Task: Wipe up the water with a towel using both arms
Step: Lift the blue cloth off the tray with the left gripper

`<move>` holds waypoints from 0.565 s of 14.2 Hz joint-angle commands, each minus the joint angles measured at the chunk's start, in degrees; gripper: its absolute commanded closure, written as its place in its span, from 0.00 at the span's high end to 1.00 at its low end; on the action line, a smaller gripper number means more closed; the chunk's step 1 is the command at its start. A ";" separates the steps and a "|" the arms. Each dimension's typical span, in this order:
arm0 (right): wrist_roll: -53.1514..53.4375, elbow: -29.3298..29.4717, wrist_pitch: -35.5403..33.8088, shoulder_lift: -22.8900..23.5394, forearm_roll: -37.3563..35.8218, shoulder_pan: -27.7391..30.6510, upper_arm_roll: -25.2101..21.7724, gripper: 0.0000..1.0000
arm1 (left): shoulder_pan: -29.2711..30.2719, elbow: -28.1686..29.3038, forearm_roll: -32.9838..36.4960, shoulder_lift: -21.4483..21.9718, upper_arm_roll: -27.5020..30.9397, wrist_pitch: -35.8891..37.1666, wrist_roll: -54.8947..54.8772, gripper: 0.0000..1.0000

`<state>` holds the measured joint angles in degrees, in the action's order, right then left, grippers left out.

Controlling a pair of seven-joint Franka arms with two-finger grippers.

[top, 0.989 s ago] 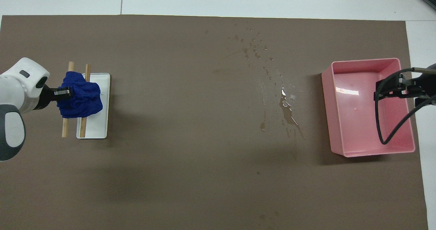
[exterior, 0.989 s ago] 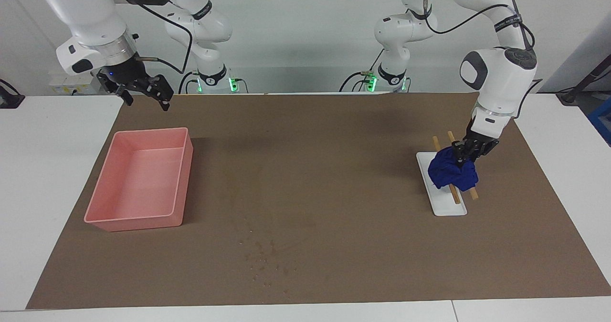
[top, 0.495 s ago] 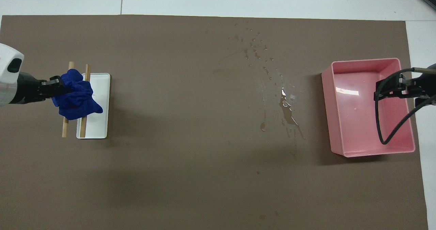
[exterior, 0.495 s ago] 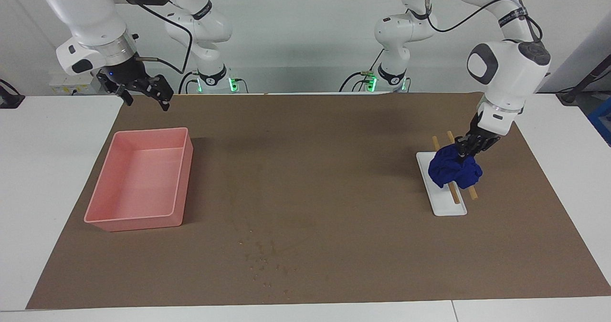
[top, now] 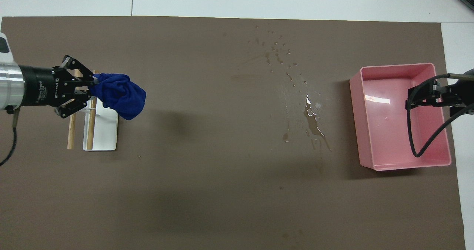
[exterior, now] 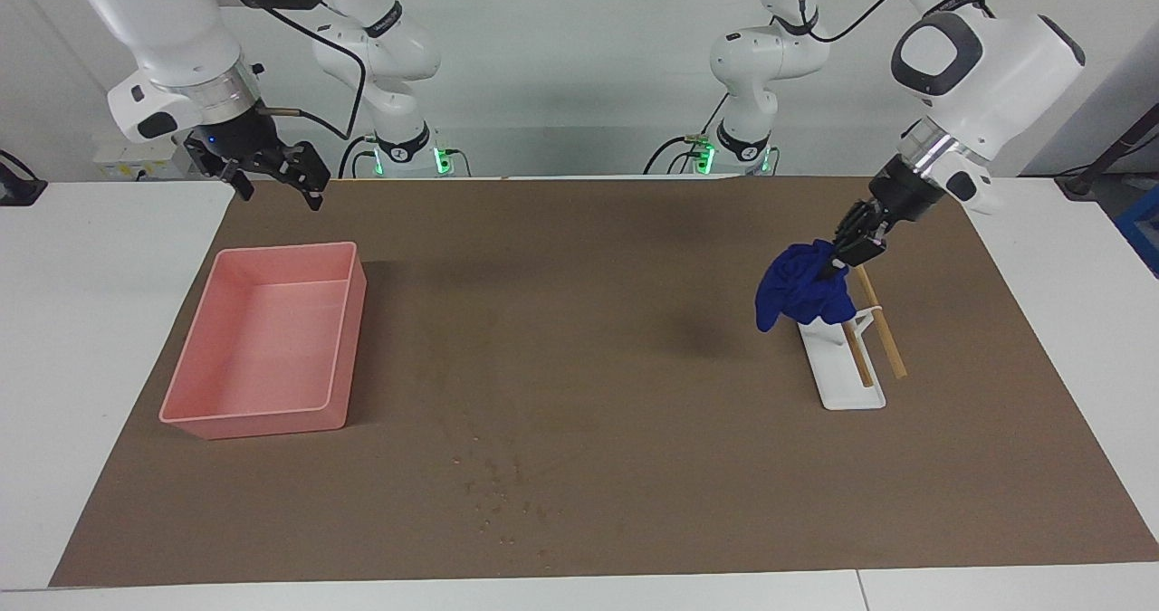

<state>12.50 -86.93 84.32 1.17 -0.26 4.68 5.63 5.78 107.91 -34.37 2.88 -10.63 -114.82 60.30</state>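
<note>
On brown mat [exterior: 634,258]: water [top: 311,118], pink bin [exterior: 263,339], white stand [exterior: 838,367].

Counts: two robot arms, each with one black gripper, the left gripper [exterior: 838,256] and the right gripper [exterior: 272,172]. One blue towel [exterior: 799,291], one pink bin [exterior: 272,344], one white stand [exterior: 838,371] carrying two wooden rods [exterior: 883,335], one brown mat [exterior: 579,367]. Water [top: 309,115] lies as one elongated puddle plus many small scattered droplets, too many and too small to count.
</note>
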 commanded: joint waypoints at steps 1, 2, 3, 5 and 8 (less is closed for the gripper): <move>6.20 -1.40 2.07 -1.08 3.50 0.07 0.25 1.00 | -0.59 -1.47 -6.65 0.63 -4.03 -0.40 13.94 0.00; 8.75 -1.40 2.43 -0.99 4.12 -0.11 0.34 1.00 | -0.59 -1.74 -9.11 0.63 -5.79 -1.01 17.19 0.00; 12.34 -1.32 2.69 -0.82 5.35 -1.41 0.43 1.00 | -0.59 -1.83 -10.01 0.72 -7.63 -2.06 19.49 0.00; 22.87 -1.23 4.36 -0.38 7.55 -4.49 0.43 0.99 | -0.94 -1.74 -10.45 0.81 -11.24 -4.26 23.61 0.00; 40.53 -0.61 8.83 0.94 13.77 -9.06 0.43 0.99 | -4.01 -1.48 -12.46 0.63 -12.22 -9.26 30.92 0.00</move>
<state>43.34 -87.15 89.97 1.53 9.41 -2.70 6.01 3.75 106.26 -44.15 3.00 -23.31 -120.99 87.31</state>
